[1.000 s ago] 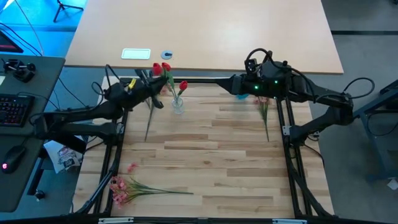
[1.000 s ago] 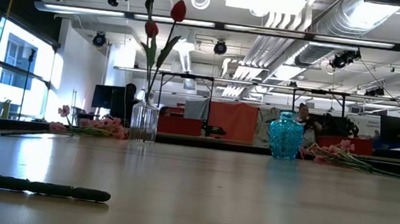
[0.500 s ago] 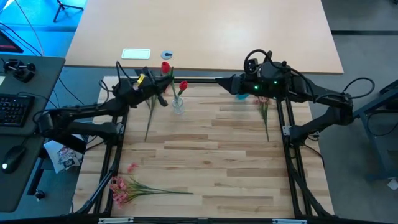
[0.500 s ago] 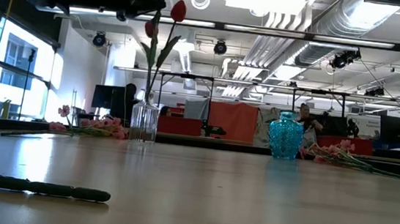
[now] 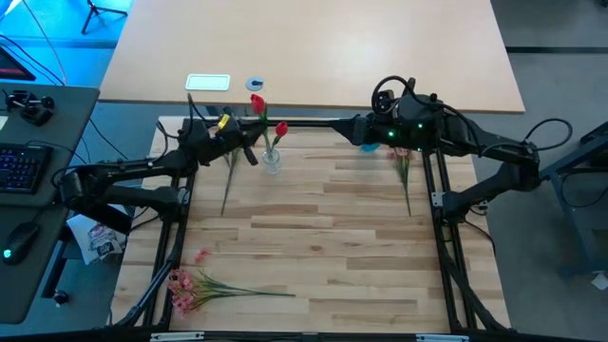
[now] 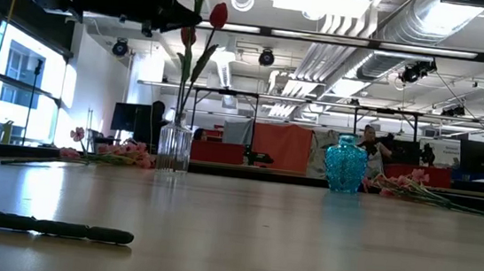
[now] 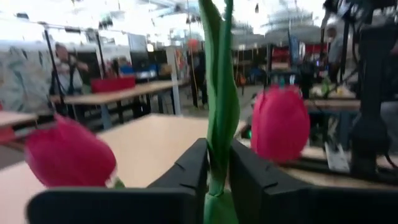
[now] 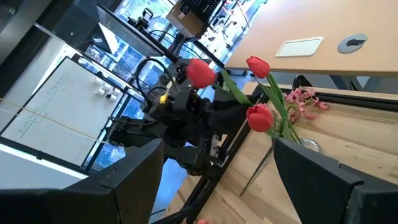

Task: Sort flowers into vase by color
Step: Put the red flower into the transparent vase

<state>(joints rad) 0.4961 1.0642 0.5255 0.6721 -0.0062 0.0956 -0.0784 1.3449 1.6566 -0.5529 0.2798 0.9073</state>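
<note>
Since a second before, my left end effector (image 5: 237, 142) had carried its red tulip (image 5: 256, 103) closer to the clear vase (image 5: 273, 161). Its fingers gripped the upright stem; the vase lay just beside and below. My right end effector (image 5: 353, 126) waited, fingers wide.

Light wood-plank table (image 5: 323, 237). On it: clear glass vase (image 5: 273, 161) at back left, blue vase (image 6: 345, 165) at back right, pink sprays (image 5: 190, 285) lying front left, more pink flowers (image 5: 404, 169) right, one loose stem (image 5: 227, 182) left.
</note>
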